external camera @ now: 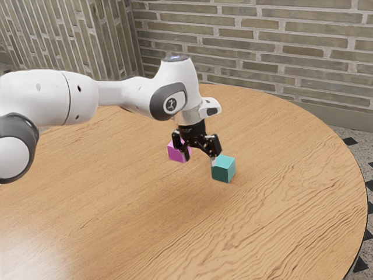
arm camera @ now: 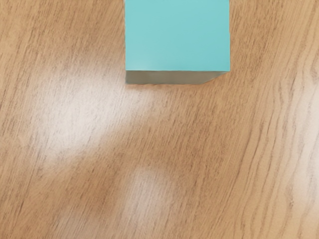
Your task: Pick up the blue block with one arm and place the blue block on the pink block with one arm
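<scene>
A teal-blue block [external camera: 224,169] rests on the round wooden table [external camera: 175,233], near its middle. A pink block [external camera: 176,153] stands a short way to the exterior view's left of it, partly hidden by my hand. My gripper [external camera: 201,154] hangs low over the table between the two blocks, open, with nothing between its fingers. One fingertip [external camera: 213,158] is right at the blue block's upper left edge; the other is in front of the pink block. In the wrist view the blue block [arm camera: 177,35] lies flat on the wood just ahead of my hand.
The table's curved edge [external camera: 361,192] runs down the exterior view's right, with tiled floor [external camera: 364,157] beyond it. A brick wall [external camera: 262,41] stands behind the table. Bare wood spreads in front of the blocks.
</scene>
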`<state>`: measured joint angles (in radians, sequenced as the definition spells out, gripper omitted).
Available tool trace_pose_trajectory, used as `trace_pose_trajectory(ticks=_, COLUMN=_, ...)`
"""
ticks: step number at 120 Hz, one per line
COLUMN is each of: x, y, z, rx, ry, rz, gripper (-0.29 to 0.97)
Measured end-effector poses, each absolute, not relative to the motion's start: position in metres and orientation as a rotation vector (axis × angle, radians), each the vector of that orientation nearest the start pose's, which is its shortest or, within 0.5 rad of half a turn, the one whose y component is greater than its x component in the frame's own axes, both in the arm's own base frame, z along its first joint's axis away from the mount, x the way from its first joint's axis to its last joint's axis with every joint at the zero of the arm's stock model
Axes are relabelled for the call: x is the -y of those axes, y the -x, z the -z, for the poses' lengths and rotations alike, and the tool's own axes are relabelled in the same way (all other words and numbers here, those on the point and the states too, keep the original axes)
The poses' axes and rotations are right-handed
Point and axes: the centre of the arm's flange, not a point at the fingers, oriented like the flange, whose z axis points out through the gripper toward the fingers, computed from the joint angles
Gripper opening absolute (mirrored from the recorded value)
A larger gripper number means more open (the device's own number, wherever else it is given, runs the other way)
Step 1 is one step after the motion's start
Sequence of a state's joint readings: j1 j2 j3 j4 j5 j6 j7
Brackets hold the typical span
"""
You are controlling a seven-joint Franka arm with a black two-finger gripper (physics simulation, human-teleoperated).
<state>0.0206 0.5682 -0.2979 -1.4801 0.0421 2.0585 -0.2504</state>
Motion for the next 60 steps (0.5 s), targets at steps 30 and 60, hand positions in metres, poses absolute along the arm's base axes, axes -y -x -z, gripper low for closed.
trace_pose_trajectory(ticks=30, x=0.179, y=-0.710, z=-0.352, rx=0.076, ry=3.287, rz=0.037, gripper=0.68)
trace_pose_trajectory(ticks=60, x=0.185, y=-0.723, z=-0.330, rx=0.064, ry=3.227, rz=0.063, gripper=0.68)
